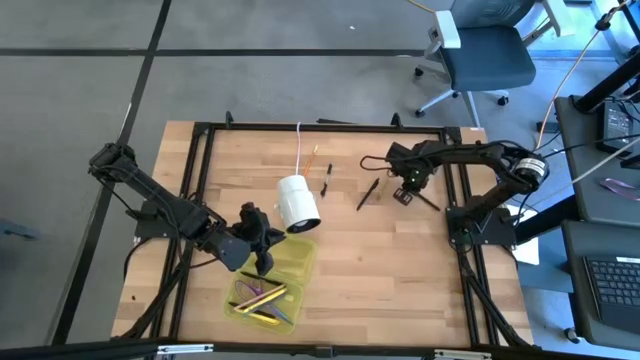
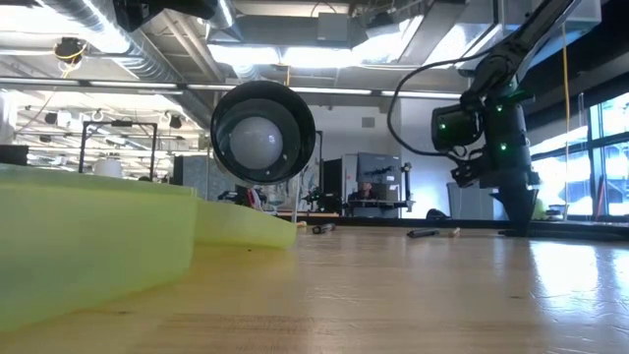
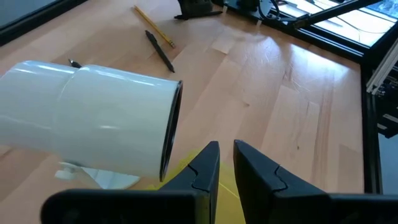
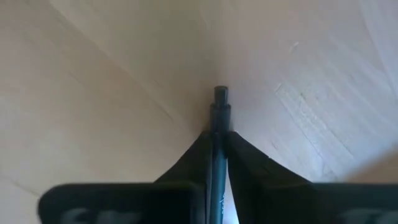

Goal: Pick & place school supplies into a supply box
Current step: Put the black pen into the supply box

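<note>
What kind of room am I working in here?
Most likely a robotics lab or workshop: exposed ducts run across the ceiling, an office chair stands behind the wooden table, and a keyboard sits on a desk beside it.

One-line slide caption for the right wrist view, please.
Right tool shut on a thin dark pen, its tip protruding just above the pale wooden tabletop.

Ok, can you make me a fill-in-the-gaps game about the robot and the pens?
1. The right gripper is shut on a dark ____.
2. The supply box is the colour ____.
3. The big white cylinder lies next to the ____ gripper.
4. The table top is made of ____.

Missing words: pen; yellow-green; left; wood
</note>
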